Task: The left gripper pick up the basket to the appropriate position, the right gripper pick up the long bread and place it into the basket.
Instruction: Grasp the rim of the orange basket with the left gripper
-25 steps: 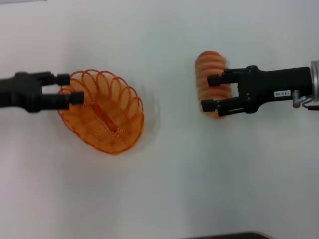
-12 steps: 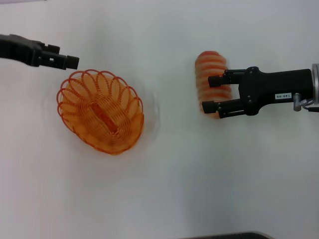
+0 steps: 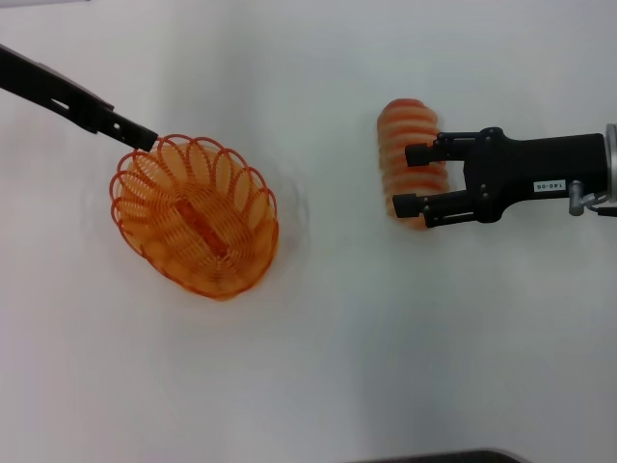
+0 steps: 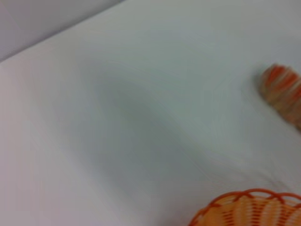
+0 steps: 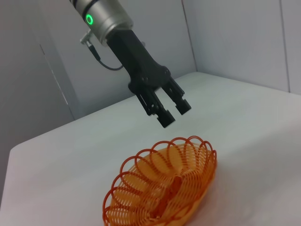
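Head view: left gripper (image 3: 143, 138) is open and nearing the basket's rim; basket stands free on the desk (image 3: 318, 357). Right gripper (image 3: 410, 180), fingers spread, hovers over the long bread (image 3: 407, 145), well apart from the basket.

Right wrist view: left gripper (image 5: 171, 112) hangs above the basket (image 5: 162, 188), fingers apart, empty. Basket placing appears still to come; bread grasp pending.

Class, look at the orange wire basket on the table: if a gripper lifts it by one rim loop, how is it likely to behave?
The basket is open thin wire, so probably light. Its looped rim may flex slightly under a pinch. Held at one edge, the wide oval would likely tilt. The left gripper hangs open above it; the right gripper hovers over the long bread.
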### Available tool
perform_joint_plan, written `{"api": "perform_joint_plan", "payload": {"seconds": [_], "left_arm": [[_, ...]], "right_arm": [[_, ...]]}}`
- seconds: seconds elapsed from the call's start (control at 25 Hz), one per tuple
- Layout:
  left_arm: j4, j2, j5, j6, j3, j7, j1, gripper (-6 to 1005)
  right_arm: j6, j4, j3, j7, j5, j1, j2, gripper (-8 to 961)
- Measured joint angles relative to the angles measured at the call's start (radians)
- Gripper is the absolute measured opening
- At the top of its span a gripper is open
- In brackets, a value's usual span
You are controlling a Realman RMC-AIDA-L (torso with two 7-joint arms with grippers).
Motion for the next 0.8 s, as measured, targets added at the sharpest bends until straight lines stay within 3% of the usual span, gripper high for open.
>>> {"api": "perform_joint_plan", "payload": {"seconds": [0.28, 0.52, 0.8], "left_arm": [[-0.060, -0.054, 0.077, -0.142, 0.097, -0.034, -0.017, 799], [-0.125, -0.078, 0.121, -0.211, 0.115, -0.036, -0.030, 792], [-0.131, -0.091, 0.120, -0.221, 0.110, -0.037, -0.040, 785]], "right_arm": [[0.006, 0.001, 0.000, -0.001, 0.001, 0.000, 0.000, 854], [0.017, 0.000, 0.000, 0.002, 0.002, 0.003, 0.000, 854], [0.018, 0.000, 0.000, 0.003, 0.003, 0.009, 0.000, 855]]}}
